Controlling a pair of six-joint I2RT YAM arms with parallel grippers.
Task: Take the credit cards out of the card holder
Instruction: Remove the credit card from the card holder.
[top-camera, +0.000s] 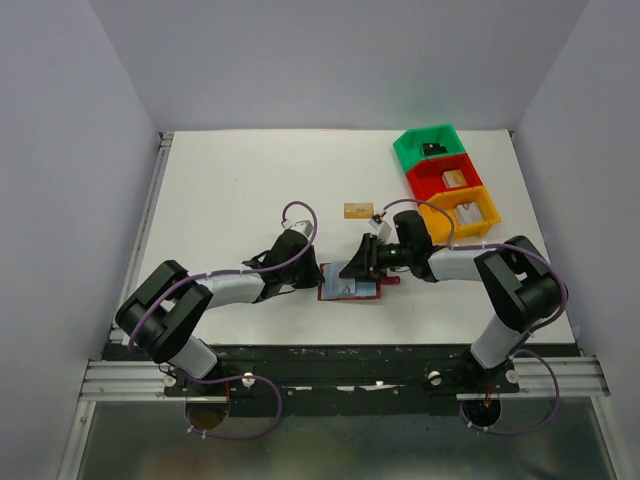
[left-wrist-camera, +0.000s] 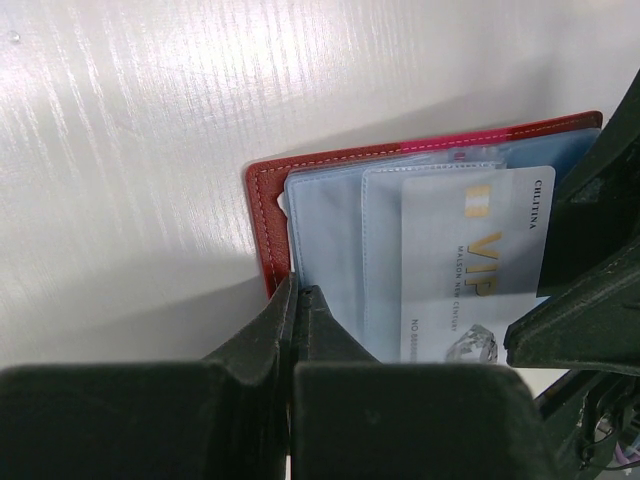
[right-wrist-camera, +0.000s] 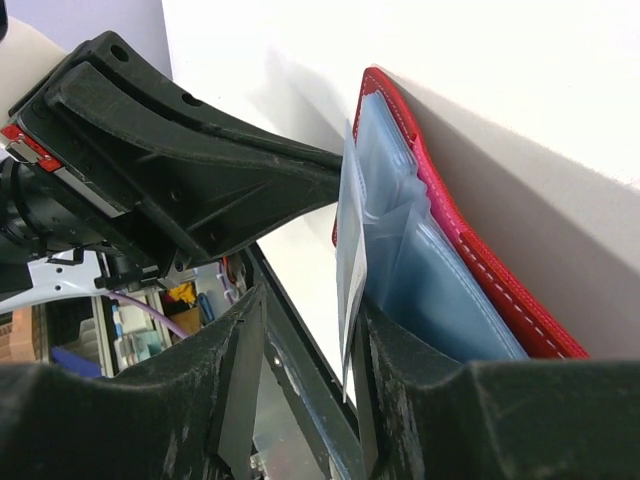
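Right wrist: card (right-wrist-camera: 351, 235) within right gripper (right-wrist-camera: 305, 335)

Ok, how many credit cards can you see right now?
2. One gold-tan card lies loose on the table, beyond the wallet. One silver VIP card sits in the clear sleeves of the open card holder. More may be hidden inside the sleeves.

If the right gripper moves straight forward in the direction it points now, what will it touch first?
Most likely the silver VIP card: it stands between the jaws of the right gripper. Behind it the left gripper lies close, but depth is unclear.
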